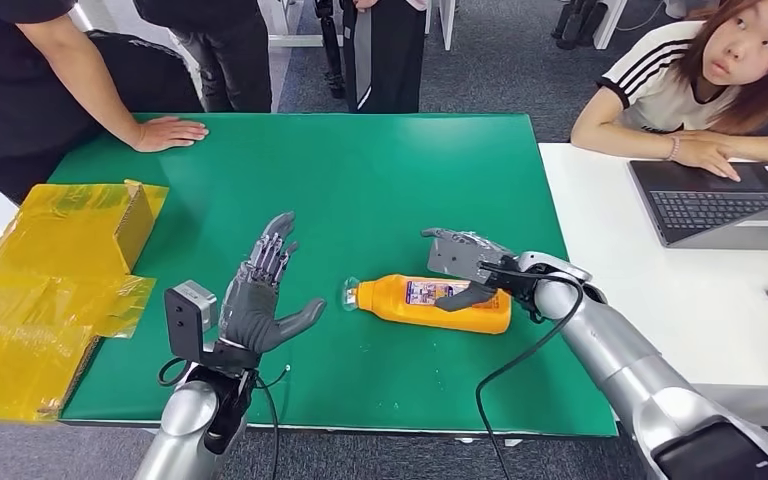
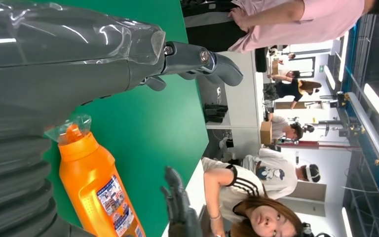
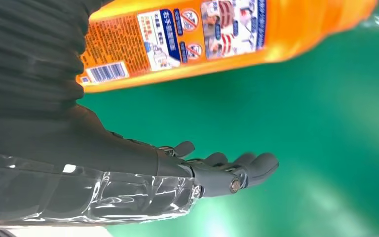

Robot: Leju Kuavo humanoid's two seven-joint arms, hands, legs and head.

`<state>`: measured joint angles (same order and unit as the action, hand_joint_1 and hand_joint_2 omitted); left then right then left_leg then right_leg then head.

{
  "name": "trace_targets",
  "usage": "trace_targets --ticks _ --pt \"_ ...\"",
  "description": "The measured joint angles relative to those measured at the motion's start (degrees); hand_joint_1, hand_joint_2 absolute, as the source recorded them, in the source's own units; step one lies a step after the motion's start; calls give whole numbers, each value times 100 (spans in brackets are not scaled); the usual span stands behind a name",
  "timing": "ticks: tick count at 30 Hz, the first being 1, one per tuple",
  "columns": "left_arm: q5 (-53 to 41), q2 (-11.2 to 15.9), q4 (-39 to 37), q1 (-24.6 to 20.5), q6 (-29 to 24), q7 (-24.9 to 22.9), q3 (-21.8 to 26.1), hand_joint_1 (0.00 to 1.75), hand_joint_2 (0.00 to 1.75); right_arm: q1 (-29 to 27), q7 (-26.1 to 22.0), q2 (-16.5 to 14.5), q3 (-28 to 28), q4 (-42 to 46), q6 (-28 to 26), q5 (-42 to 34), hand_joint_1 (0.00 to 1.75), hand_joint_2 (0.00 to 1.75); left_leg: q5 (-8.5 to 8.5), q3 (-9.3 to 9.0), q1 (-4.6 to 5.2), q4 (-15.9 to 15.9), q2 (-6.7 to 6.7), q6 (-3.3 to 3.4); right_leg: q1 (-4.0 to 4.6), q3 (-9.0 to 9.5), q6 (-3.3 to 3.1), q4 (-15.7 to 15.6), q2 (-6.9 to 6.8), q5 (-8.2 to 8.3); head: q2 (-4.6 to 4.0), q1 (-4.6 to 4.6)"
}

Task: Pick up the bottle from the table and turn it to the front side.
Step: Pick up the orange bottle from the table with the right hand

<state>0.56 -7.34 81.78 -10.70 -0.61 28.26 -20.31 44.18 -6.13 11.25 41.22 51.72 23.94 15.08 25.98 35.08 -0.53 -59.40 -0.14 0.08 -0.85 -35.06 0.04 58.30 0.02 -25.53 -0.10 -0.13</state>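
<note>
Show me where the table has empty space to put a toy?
The green mat is bare between the person's hand and the orange bottle. The strip along its near edge is free too. It's crowded around the bottle, between the left hand and right hand.

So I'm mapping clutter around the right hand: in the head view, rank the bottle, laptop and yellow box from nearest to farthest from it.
1. Bottle: lying on the green mat, right under the right hand.
2. Laptop: on the white table, off to the hand's right.
3. Yellow box: far left edge of the mat.
</note>
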Motion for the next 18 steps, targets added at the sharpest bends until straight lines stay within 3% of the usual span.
trace_targets --ticks 18 --pt "408 -74 -279 -381 142 -244 -48 0 175 986 323 -235 1486 -1151 788 47 0 175 -2 -1 0 -1 1 -3 0 -1 -2 0 2 3 -1 -1"
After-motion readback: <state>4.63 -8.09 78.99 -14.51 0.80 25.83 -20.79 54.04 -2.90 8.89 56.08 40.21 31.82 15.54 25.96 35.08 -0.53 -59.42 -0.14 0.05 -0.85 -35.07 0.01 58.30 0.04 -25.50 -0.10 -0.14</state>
